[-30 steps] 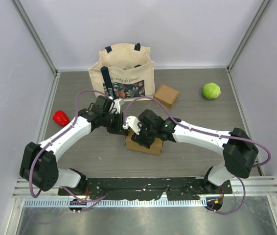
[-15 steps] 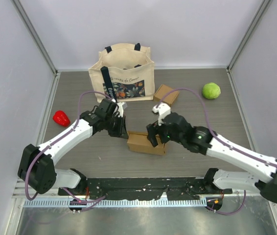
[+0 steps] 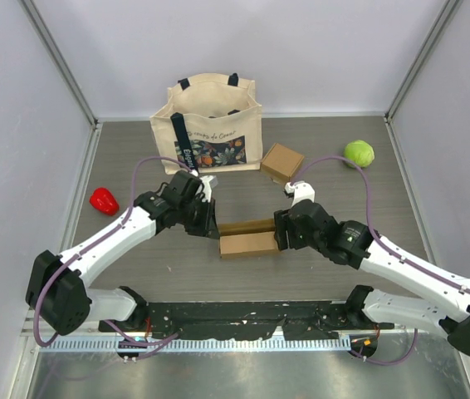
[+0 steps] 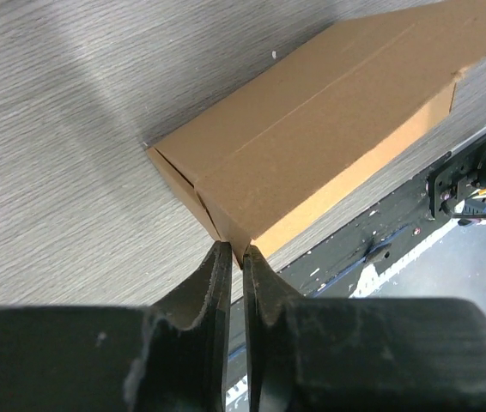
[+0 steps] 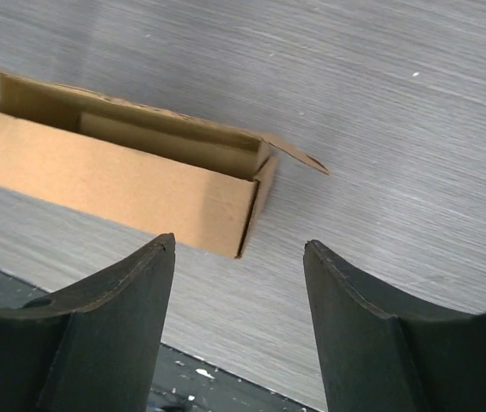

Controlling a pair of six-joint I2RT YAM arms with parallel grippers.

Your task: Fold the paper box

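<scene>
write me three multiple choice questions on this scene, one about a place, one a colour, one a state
1. Where does the green ball lie?
A) at the near left corner
B) at the far right of the table
C) at the middle

2. What colour is the small object by the table's left edge?
A) red
B) blue
C) white

3. How is the right claw?
A) shut tight
B) open, gripping nothing
C) out of view

Answers:
1 B, the top view shows it near the right wall, apart from everything else.
2 A, it is bright red against the grey table.
3 B, the right wrist view shows its fingers set wide, with the paper box lying beyond them.
</scene>
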